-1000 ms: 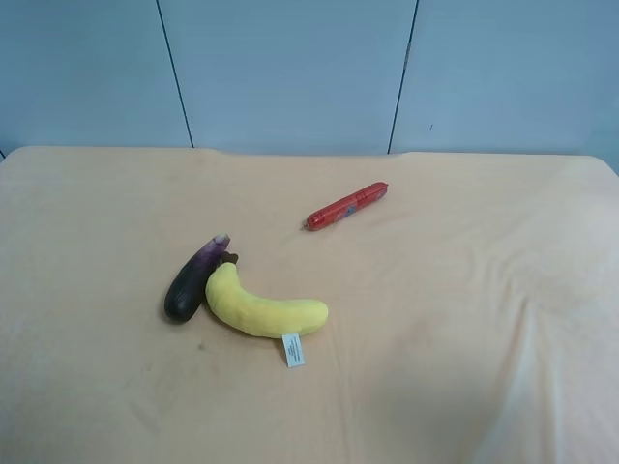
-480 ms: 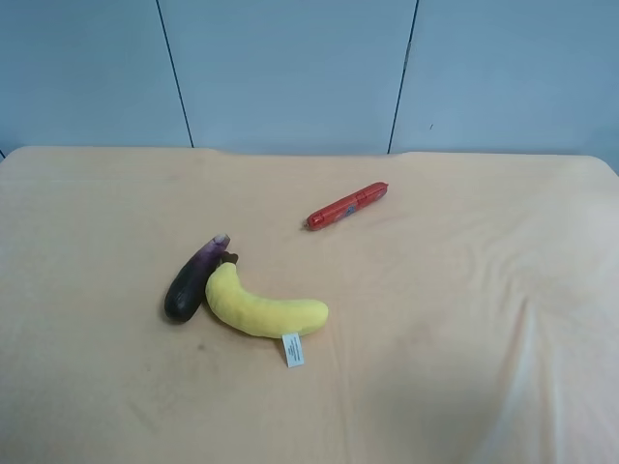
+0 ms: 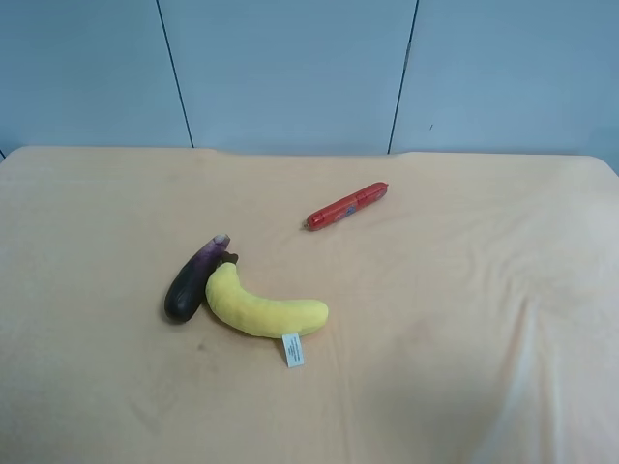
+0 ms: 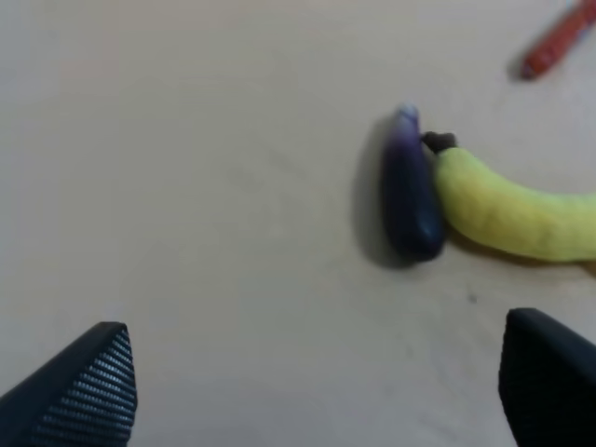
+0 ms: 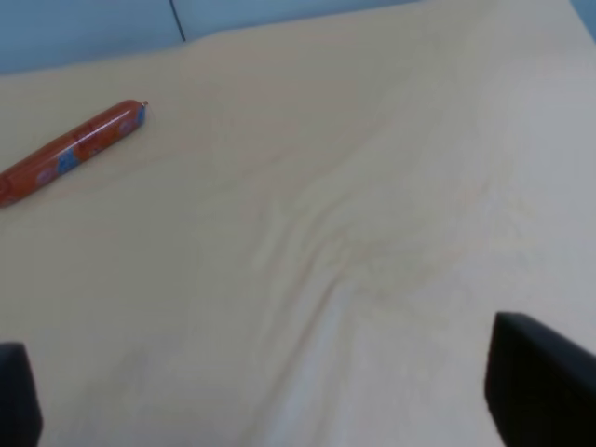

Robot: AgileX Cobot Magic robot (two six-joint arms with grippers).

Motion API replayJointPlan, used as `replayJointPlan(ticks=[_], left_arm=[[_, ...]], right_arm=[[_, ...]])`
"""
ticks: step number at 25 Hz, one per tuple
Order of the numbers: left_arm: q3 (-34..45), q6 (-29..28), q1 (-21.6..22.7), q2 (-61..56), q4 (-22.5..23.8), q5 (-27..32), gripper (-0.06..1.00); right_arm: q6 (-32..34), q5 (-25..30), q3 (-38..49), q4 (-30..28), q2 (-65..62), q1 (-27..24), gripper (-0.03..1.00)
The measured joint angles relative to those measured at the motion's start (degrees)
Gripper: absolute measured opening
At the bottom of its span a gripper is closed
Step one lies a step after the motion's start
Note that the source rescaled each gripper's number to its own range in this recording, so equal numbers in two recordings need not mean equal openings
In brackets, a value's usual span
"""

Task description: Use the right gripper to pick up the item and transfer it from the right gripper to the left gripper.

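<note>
The item, a glossy dark purple toy eggplant (image 3: 194, 277) with a pale stem end, lies on the tan cloth at the exterior high view's left of centre, touching a yellow plush banana (image 3: 261, 308). The left wrist view shows the eggplant (image 4: 410, 197) beyond my left gripper (image 4: 317, 391), which is open and empty, its black fingertips (image 4: 88, 386) spread wide. In the right wrist view my right gripper (image 5: 279, 400) is open too, with nothing between its fingers (image 5: 540, 386), over bare cloth. Neither arm appears in the exterior high view.
A thin red sausage stick (image 3: 346, 205) lies further back on the table; it shows as the sausage stick (image 5: 70, 152) in the right wrist view. A white tag (image 3: 293, 350) hangs off the banana. The cloth wrinkles towards the right (image 3: 542, 319).
</note>
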Motion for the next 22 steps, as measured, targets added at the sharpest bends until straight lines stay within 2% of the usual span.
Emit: replayJointPlan(ticks=[5,22], left_arm=[[0.13,1.73,4.47,-0.07,-1.15,0.06,0.69],[0.13,3.37,4.8,-0.07,-1.9,0.06,0.69]], right_arm=[[0.0,0.0,0.0,0.05,0.0,0.0,0.86],[0.0,0.0,0.0,0.05,0.0,0.0,0.86]])
